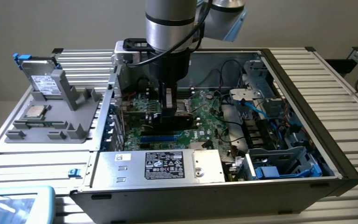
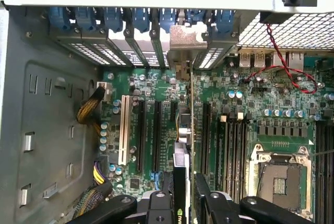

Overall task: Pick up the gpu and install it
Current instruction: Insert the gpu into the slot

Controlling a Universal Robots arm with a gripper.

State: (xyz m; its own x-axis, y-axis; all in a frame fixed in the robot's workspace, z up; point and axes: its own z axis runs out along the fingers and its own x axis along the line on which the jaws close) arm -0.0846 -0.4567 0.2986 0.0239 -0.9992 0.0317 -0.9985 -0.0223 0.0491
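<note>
Hand clamped on gpu; card held edge-on, thin, with silver bracket at perforated rear wall.
Wrist view: card seen above green motherboard between long black slots, little side room.
Exterior view: arm lowered into open case on ribbed metal bench.
Seating cannot be told.

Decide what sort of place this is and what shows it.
Probably a robotics lab bench for PC assembly: an open computer case on a slatted aluminium table, the gripper holding the gpu over its motherboard.
</note>
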